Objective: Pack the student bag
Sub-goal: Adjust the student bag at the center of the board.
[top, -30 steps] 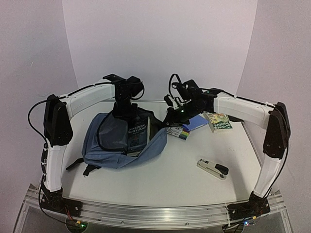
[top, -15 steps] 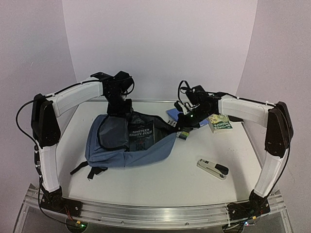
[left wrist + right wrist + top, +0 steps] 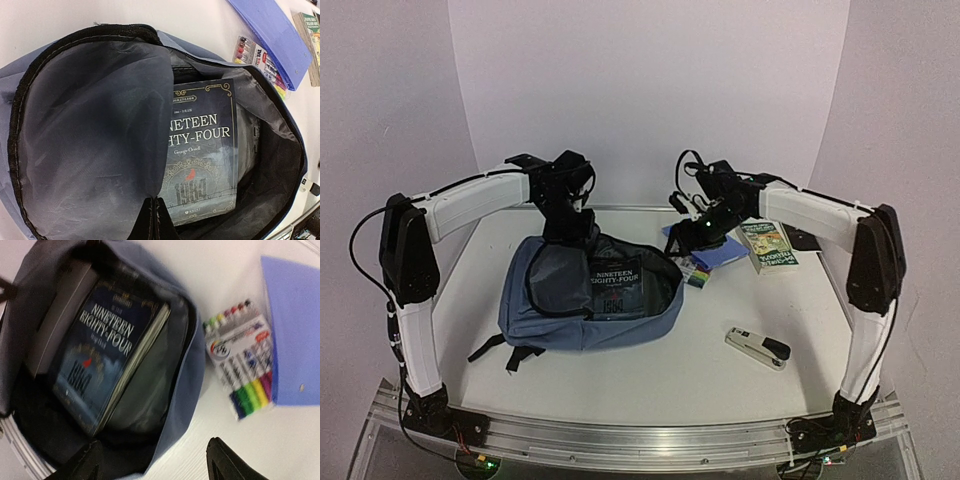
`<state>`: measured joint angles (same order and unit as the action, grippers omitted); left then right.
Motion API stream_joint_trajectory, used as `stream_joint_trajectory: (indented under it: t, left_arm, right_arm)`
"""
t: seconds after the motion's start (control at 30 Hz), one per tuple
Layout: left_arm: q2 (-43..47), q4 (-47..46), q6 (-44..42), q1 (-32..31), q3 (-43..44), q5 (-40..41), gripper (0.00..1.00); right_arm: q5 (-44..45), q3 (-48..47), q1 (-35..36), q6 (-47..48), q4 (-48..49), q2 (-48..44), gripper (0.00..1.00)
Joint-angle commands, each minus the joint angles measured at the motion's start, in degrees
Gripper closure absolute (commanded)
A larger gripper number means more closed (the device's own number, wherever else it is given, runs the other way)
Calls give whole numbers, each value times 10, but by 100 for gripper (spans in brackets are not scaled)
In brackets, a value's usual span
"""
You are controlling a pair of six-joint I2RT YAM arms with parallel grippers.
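Observation:
The slate-blue student bag lies open on the table at centre left, its mouth facing up. A dark book titled Nineteen Eighty-Four rests inside against the grey lining. My left gripper is shut on the edge of the lining flap at the bag's far rim and holds it up. My right gripper is open, one finger over the bag's dark inside and the other over the white table, with the bag's blue right rim below the gap. In the top view it hovers just right of the bag's mouth.
A pack of coloured markers lies just right of the bag, with a blue folder behind it. A green-covered book lies further right. A grey and black stapler sits near the front right.
My right gripper has opened and let go of the bag's right rim, and the bag has settled flatter with the book lying inside. The left gripper still holds the flap.

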<state>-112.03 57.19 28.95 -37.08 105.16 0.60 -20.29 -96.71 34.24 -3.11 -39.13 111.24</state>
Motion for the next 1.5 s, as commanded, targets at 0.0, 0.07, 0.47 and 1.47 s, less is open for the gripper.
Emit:
stream_joint_trajectory:
  t: [0.0,0.07,0.47,1.47]
  left_arm:
    - [36,-3,-10,3,-4,-4,100]
    - [35,-3,-11,3,-5,-4,100]
    - [27,1,-7,3,0,-2,100]
    - [10,24,-12,7,15,-40,53]
  right_arm:
    - [36,-144,-10,26,6,109,29]
    - [31,-190,-9,25,2,157,29]
    - [5,-273,-8,45,-37,252,68]
    - [13,-134,-121,-8,23,70,21]
